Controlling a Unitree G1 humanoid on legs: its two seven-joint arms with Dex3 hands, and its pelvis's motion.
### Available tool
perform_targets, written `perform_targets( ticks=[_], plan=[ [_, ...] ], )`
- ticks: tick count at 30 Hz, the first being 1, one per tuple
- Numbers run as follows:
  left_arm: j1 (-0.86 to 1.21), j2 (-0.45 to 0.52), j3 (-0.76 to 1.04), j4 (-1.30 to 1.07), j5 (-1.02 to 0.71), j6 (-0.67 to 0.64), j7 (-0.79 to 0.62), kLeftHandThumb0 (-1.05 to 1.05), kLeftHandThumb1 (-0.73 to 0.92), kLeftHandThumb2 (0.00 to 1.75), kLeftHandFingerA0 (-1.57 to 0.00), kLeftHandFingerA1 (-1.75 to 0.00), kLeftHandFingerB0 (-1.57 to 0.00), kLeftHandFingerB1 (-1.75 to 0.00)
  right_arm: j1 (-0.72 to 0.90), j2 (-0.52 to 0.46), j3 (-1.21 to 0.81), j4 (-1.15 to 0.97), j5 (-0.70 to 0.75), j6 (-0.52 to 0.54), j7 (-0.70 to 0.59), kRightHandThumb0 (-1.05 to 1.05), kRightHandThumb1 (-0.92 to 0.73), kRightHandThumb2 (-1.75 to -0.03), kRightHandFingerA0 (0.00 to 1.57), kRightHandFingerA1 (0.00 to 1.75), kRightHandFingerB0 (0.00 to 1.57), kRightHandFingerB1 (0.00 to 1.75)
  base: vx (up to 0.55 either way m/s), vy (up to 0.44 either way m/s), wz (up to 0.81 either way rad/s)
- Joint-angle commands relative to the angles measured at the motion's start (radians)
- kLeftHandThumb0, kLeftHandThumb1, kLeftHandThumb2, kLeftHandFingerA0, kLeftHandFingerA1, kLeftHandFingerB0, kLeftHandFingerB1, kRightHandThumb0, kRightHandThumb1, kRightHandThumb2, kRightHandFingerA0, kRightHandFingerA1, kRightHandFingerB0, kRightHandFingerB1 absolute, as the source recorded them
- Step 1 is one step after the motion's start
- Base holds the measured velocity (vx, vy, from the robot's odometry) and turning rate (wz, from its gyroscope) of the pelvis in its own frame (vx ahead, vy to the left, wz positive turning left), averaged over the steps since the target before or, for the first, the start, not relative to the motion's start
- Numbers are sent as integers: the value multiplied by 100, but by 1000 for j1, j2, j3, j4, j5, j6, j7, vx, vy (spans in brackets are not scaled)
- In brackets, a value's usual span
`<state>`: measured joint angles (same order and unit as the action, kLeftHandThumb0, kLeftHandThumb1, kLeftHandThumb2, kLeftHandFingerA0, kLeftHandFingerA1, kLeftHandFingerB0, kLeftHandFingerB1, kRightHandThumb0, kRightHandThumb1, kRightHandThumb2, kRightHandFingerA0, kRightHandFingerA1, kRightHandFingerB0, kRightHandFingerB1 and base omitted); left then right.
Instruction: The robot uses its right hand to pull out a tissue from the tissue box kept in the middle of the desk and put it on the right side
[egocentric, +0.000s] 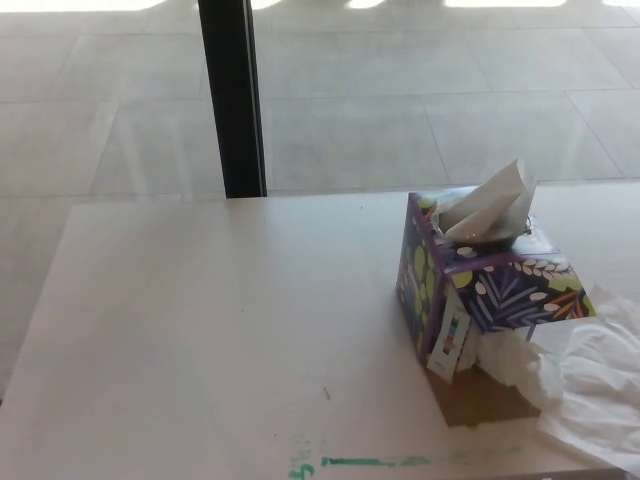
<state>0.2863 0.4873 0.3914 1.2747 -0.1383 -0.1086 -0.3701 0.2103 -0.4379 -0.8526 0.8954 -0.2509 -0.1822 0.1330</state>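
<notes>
A purple tissue box (480, 290) with a leaf print stands on the white desk (220, 330), right of its middle. A white tissue (490, 205) sticks up out of the slot on top. The box's near side is torn open, with a flap hanging and brown cardboard (485, 398) lying flat before it. Crumpled white tissues (585, 385) lie on the desk at the box's right, reaching the picture's right edge. Neither of my hands shows in the head view.
A black vertical post (232, 95) stands behind the desk's far edge. Beyond it lies a pale tiled floor (400, 90). A green mark (360, 462) runs along the desk's near edge. The desk's left edge shows at the picture's left.
</notes>
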Motion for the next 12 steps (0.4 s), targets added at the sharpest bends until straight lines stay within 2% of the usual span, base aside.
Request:
perform_targets(
  ticks=[1, 2, 6, 7, 10, 11, 12],
  plan=[
    [7, 22, 0, 8, -1, -15, 16, -83, 91, 68, -63, -49, -50, -43, -29, 127, -121, 23, 351, 150, 103, -66, -34, -86, 102, 93, 70, 79, 0, 0, 0],
    [3, 21, 1, 10, -2, -11, 19, -83, 92, 68, -62, -48, -50, -42, -26, 131, -114, 10, 346, 151, 104, -68, -48, -55, 104, 85, 74, 77, 0, 0, 0],
    [0, 22, -5, 7, 3, -11, 18, -83, 92, 69, -60, -47, -48, -42, -24, 135, -99, 0, 339, 148, 99, -67, -49, -55, 101, 85, 79, 79, 0, 0, 0],
    [-2, 22, -5, 10, 3, -10, 20, -84, 92, 69, -60, -45, -48, -41, -22, 137, -95, -8, 338, 156, 94, -66, -49, -56, 102, 85, 73, 80, 0, 0, 0],
    [-10, 20, 1, 14, -3, 5, 21, -85, 91, 67, -60, -48, -50, -42, -21, 124, -79, 15, 332, 132, 100, -70, -48, -55, 105, 82, 82, 76, 0, 0, 0],
    [-8, 21, -6, 14, 5, -2, 23, -85, 92, 68, -60, -47, -49, -41, -17, 125, -79, 3, 344, 142, 110, -69, -49, -55, 114, 82, 87, 76, 0, 0, 0],
    [-8, 22, -7, 12, 6, -3, 21, -85, 92, 69, -59, -47, -48, -41, -19, 122, -76, 11, 342, 140, 106, -69, -48, -54, 114, 81, 87, 76, 0, 0, 0]
  ],
)
